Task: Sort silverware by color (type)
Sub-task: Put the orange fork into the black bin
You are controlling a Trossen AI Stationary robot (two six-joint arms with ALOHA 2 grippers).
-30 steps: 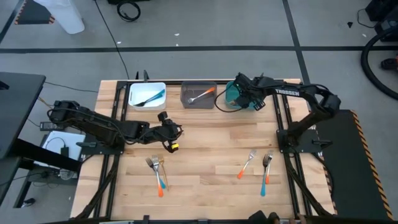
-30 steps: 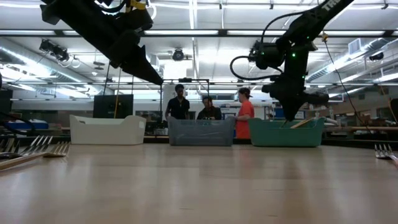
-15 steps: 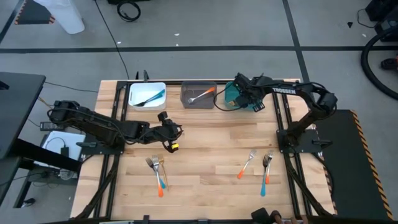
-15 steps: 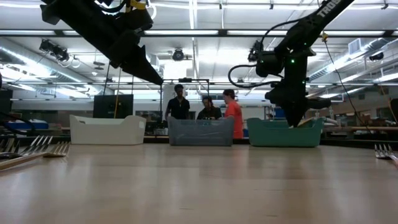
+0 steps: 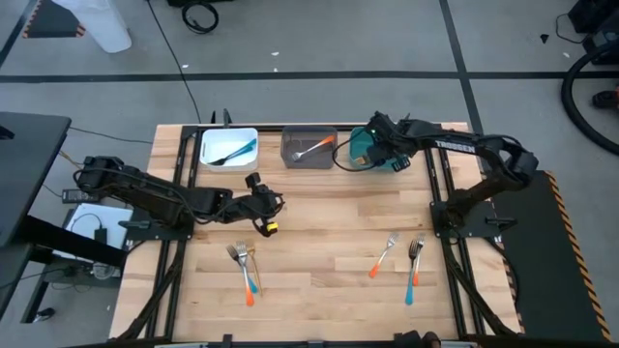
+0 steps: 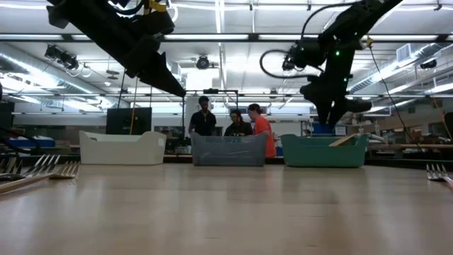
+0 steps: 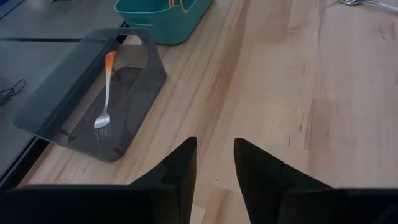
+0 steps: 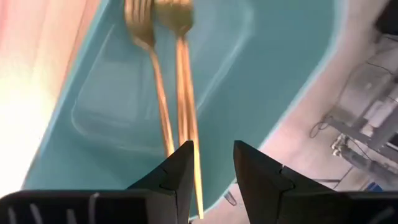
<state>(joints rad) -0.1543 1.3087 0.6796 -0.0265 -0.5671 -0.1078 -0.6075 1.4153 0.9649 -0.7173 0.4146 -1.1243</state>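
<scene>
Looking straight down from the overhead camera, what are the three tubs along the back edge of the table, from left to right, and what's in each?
White tub holding blue-handled silverware → grey tub holding an orange-handled fork → teal tub, with the right arm's jaws over it, partly hiding its contents in this view.

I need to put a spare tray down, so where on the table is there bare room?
Bare wood spans the middle of the table, between the left gripper and the right-hand forks. The front centre strip between the fork clusters is free too. The back edge is crowded with the bins.
</scene>
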